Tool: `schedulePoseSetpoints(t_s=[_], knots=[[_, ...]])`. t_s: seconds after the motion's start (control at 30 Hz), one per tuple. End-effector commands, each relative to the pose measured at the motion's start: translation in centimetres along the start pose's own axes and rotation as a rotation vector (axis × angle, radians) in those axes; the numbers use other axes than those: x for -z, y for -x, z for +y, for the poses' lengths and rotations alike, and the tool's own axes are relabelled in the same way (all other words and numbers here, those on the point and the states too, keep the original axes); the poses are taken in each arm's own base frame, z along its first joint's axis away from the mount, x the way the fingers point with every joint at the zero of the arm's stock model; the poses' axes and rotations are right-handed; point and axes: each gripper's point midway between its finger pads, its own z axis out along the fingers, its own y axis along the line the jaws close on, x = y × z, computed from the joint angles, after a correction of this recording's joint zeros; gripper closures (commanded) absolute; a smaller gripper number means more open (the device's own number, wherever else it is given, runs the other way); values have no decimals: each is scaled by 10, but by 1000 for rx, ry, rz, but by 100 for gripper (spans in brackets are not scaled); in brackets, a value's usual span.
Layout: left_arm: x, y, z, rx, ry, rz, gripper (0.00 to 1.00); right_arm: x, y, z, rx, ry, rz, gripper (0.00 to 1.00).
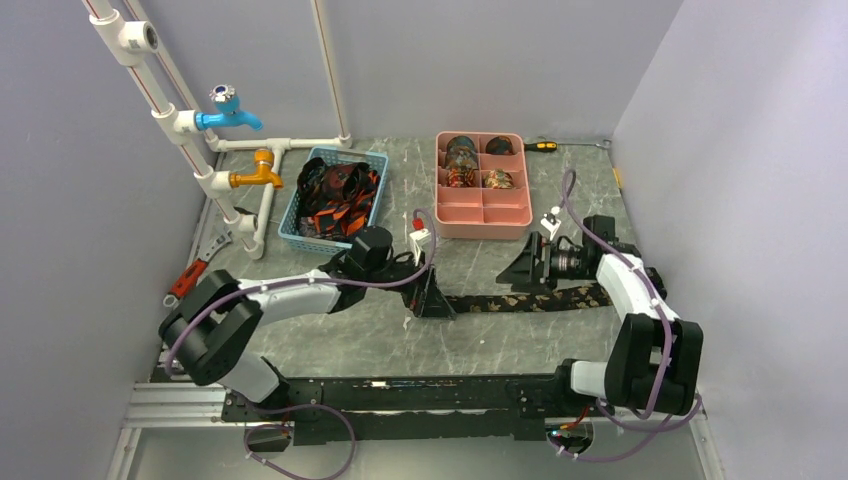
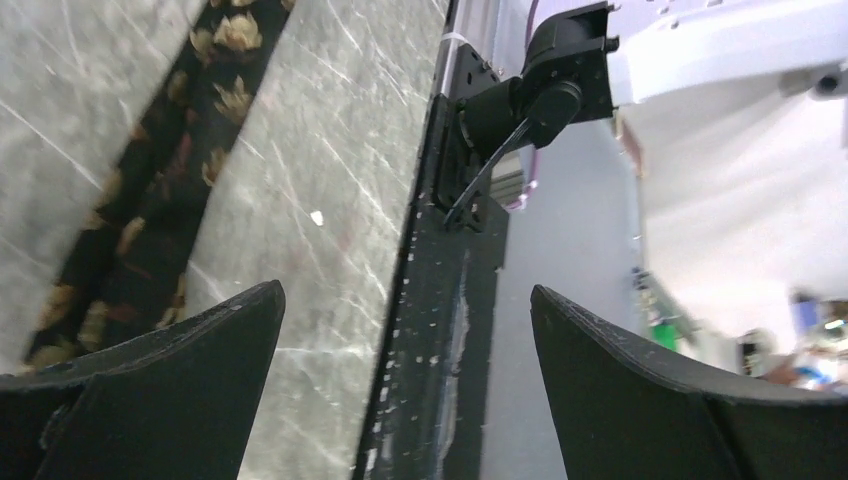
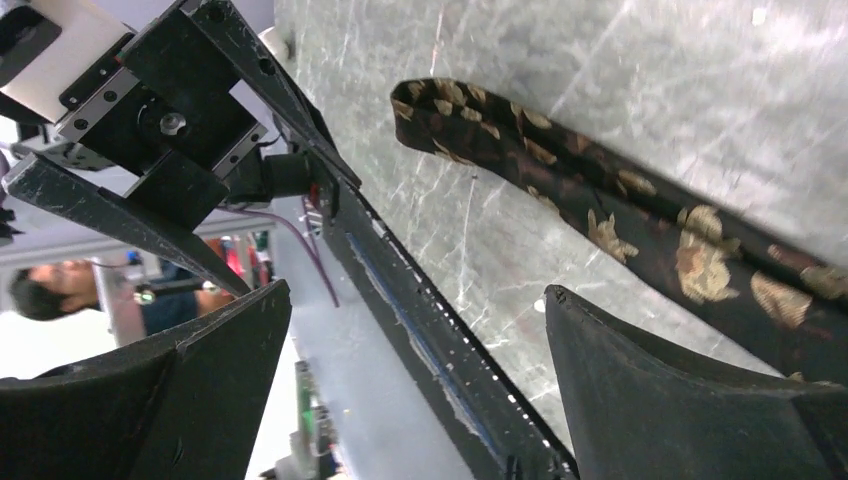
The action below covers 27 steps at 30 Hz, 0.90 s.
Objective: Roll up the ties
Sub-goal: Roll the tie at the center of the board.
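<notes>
One dark tie with gold flowers (image 1: pixel 530 300) lies flat and unrolled across the table's middle. It also shows in the left wrist view as the tie (image 2: pixel 150 200) and in the right wrist view as the tie (image 3: pixel 600 200). My left gripper (image 1: pixel 432 298) stands at the tie's left end, open (image 2: pixel 402 300), with nothing between its fingers. My right gripper (image 1: pixel 522 270) hovers just behind the tie's middle, open (image 3: pixel 415 295) and empty, and the tie passes beside its right finger (image 3: pixel 640 380).
A blue basket (image 1: pixel 300 205) of loose ties stands at the back left. A pink tray (image 1: pixel 505 213) behind the grippers holds rolled ties (image 1: pixel 461 165). White pipes with taps (image 1: pixel 228 110) rise at the left. A screwdriver (image 1: pixel 540 146) lies at the back and a red tool (image 1: pixel 186 281) at the left edge.
</notes>
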Motion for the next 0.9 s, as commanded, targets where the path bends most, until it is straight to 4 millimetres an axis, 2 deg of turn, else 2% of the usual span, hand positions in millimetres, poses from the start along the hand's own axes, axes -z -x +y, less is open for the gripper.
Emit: schedulePoseSetpoints(t_s=[0.0,0.13,0.3,0.47,0.57,0.63,0.87], knots=[[-9,22,-23,153,-125,-83,1,-10,-1,-1,-109,65,-32,0],[-18,11,-15,266,-166,-40,1,-14,-4,-7,-145,57,-20,0],[-23,7,0,344,-170,-40,1,-19,-9,-11,-178,61,13,0],[-23,-6,28,407,-124,-30,1,-29,-14,-7,-224,102,75,0],[-19,-20,55,455,-59,-31,1,-36,-18,-5,-251,118,107,0],[-18,-28,68,459,-50,-13,1,-43,-22,-4,-258,128,136,1],[-22,-36,92,482,-54,-1,0,-78,-22,-2,-224,146,209,9]])
